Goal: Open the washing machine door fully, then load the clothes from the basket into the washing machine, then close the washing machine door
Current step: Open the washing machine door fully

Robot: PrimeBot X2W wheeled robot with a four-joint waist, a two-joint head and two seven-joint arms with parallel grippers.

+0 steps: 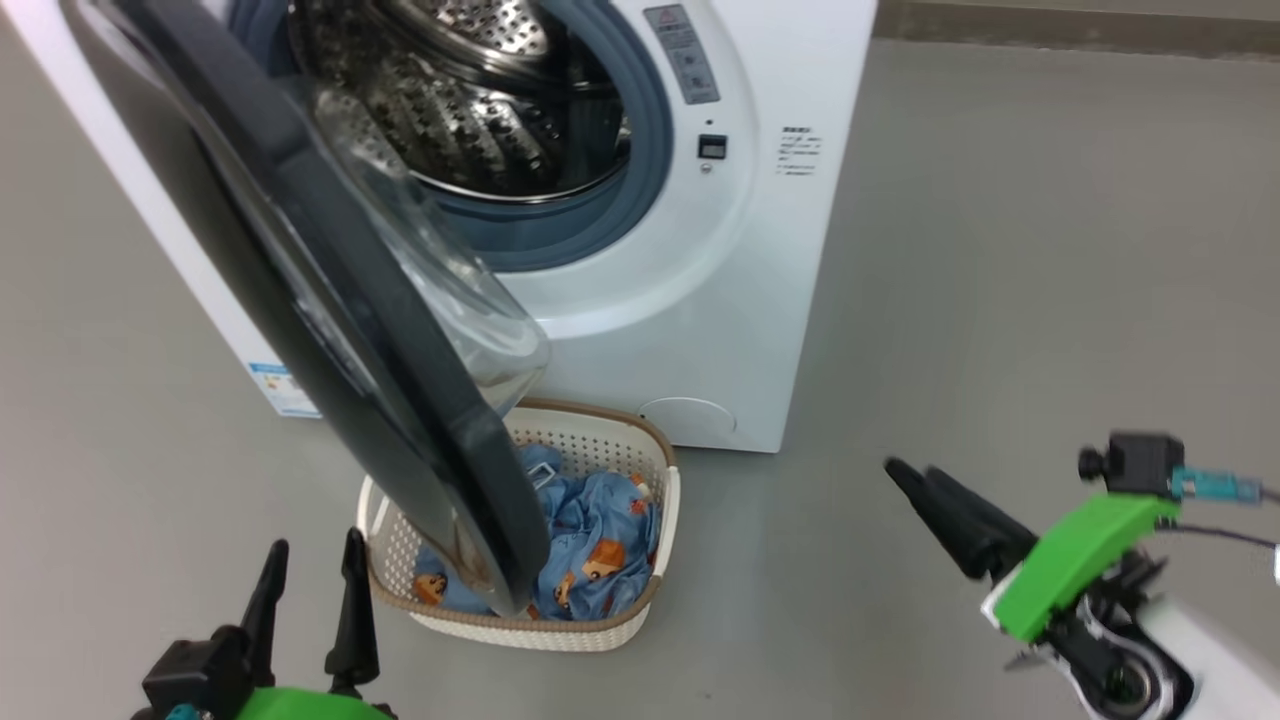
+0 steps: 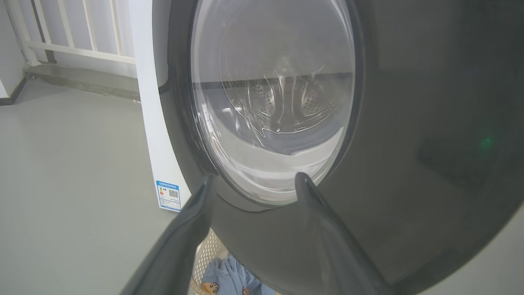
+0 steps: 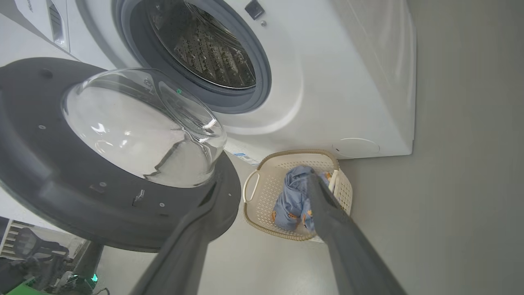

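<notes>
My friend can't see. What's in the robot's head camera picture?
A white washing machine stands with its round black door swung open, partly hiding a cream basket of blue clothes on the floor. The left gripper and right gripper are open.

The washing machine (image 3: 348, 82) has its steel drum (image 3: 204, 49) exposed inside the grey gasket (image 3: 264, 78). The washing machine door (image 3: 37, 172) stands swung out, its inner face and bulging glass bowl (image 3: 135, 135) turned this way. On the grey floor (image 3: 470, 184), just beside the machine's front and near its round cover (image 3: 355, 146), sits the basket (image 3: 262, 196) with the clothes (image 3: 292, 196) heaped inside. The right gripper (image 3: 262, 182) has its dark fingers (image 3: 348, 254) spread wide, nothing between them; one crosses in front of the clothes.
</notes>
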